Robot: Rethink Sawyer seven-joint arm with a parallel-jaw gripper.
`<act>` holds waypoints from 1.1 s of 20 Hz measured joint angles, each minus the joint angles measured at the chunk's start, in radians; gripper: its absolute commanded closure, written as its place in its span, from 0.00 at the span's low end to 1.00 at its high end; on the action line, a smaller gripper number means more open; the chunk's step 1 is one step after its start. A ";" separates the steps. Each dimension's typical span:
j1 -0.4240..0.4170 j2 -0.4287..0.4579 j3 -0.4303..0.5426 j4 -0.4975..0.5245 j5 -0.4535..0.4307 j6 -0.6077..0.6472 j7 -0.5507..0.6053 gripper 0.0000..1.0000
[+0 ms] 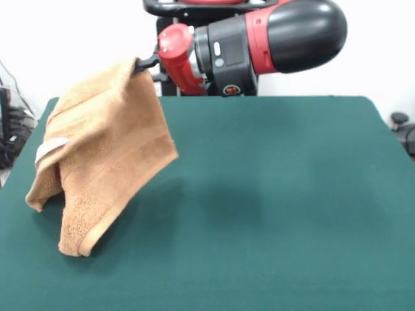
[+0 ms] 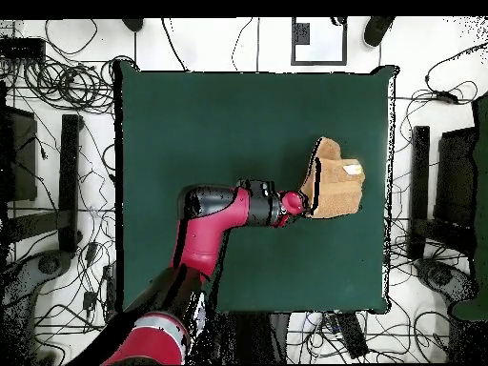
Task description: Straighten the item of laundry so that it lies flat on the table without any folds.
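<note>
The item of laundry [image 1: 107, 152] is an orange-tan terry towel with a woven band and a small white label [image 1: 50, 149]. It hangs folded from one upper corner, lifted above the table [image 1: 272, 207], and its lower end reaches down near the green cloth. My gripper [image 1: 144, 64] is shut on that top corner, at the left of the front view. In the overhead view the towel [image 2: 332, 181] hangs near the table's right edge [image 2: 386, 191], with the gripper [image 2: 303, 204] at its left side.
The red and black arm [image 2: 229, 208] reaches from the bottom edge across the table's middle. Cables and stands [image 2: 57, 86] surround the table on the floor. A white sheet [image 2: 318, 40] lies beyond the far edge.
</note>
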 measured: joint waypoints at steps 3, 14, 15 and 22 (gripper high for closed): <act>-0.015 -0.019 0.035 0.002 0.003 0.000 0.000 0.00; -0.057 -0.126 0.073 0.084 -0.014 0.046 0.000 0.00; -0.060 -0.138 0.074 0.096 -0.020 0.059 0.000 0.00; -0.072 -0.219 0.089 0.173 -0.027 0.147 0.000 0.00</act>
